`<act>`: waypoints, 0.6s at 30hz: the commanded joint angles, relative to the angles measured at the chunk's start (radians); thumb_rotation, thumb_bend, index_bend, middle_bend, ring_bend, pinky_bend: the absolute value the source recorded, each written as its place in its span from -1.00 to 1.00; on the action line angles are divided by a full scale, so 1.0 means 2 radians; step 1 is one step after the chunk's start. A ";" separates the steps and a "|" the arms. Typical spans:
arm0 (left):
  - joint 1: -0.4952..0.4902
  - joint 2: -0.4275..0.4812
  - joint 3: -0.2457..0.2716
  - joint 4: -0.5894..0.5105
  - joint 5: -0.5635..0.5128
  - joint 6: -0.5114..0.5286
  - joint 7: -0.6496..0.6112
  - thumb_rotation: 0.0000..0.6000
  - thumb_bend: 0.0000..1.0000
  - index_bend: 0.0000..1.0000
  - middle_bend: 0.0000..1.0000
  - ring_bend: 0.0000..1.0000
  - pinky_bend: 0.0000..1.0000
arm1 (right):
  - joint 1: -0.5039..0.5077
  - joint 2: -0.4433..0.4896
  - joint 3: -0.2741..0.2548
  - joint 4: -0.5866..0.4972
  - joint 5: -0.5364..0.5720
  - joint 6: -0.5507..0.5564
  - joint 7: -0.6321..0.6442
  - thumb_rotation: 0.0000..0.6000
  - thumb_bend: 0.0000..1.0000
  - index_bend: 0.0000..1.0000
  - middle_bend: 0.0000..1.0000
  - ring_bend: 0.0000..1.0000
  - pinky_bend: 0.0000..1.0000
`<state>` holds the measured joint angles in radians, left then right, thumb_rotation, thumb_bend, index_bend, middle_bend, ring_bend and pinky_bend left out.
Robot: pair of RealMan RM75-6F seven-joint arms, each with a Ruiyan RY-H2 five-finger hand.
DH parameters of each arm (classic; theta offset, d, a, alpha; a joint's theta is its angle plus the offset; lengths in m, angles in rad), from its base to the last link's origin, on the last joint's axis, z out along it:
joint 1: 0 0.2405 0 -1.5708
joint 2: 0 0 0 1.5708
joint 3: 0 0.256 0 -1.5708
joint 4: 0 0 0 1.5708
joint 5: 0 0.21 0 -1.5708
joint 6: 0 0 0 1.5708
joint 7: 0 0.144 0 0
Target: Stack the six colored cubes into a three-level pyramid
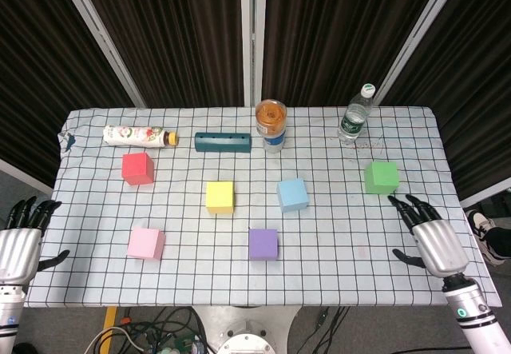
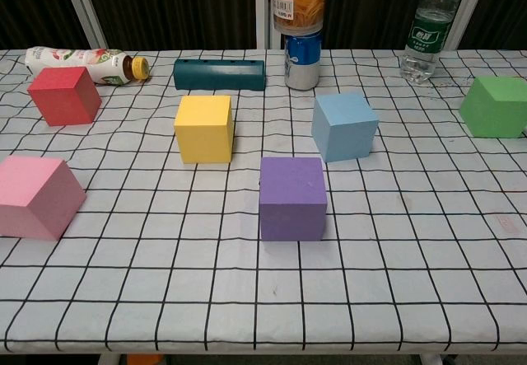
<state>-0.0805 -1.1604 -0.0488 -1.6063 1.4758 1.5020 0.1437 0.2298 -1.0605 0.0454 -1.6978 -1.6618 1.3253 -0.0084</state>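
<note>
Beneath both hands spreads the white table cloth with a black grid [image 1: 335, 278]. The right hand [image 1: 429, 238] hovers over its right edge, fingers apart, holding nothing; the left hand [image 1: 20, 238] hangs off the left edge, fingers likewise spread and empty.

Just beyond the right hand's fingertips sits the green foam cube [image 1: 382, 177]. Further to its left lie the light blue foam cube [image 1: 293, 194], the purple foam cube [image 1: 263, 243] and the yellow foam cube [image 1: 219, 196]. Nearest the left hand is the pink foam cube [image 1: 146, 243], with the red foam cube [image 1: 137, 168] beyond it. All six stand apart, unstacked.
</note>
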 commanded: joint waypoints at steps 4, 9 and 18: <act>0.000 0.000 0.000 0.001 -0.002 0.000 -0.001 1.00 -1.00 -0.70 -0.72 -0.91 -0.84 | 0.064 -0.007 -0.004 -0.027 -0.039 -0.068 0.037 0.97 -0.90 -1.00 -0.52 -0.84 -0.63; 0.000 -0.002 0.001 0.003 -0.001 -0.002 -0.003 1.00 -1.00 -0.70 -0.72 -0.91 -0.84 | 0.114 -0.048 0.005 -0.032 -0.035 -0.127 0.054 0.88 -0.91 -1.00 -0.52 -0.84 -0.63; -0.001 -0.005 0.000 0.014 -0.003 -0.004 -0.014 1.00 -1.00 -0.70 -0.72 -0.91 -0.84 | 0.173 -0.139 0.029 -0.017 0.036 -0.207 0.015 0.76 -1.00 -1.00 -0.65 -0.84 -0.63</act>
<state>-0.0817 -1.1701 -0.0492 -1.5798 1.4698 1.4936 0.1158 0.5542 -1.3025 0.0886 -1.7447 -1.6223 0.9404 0.0474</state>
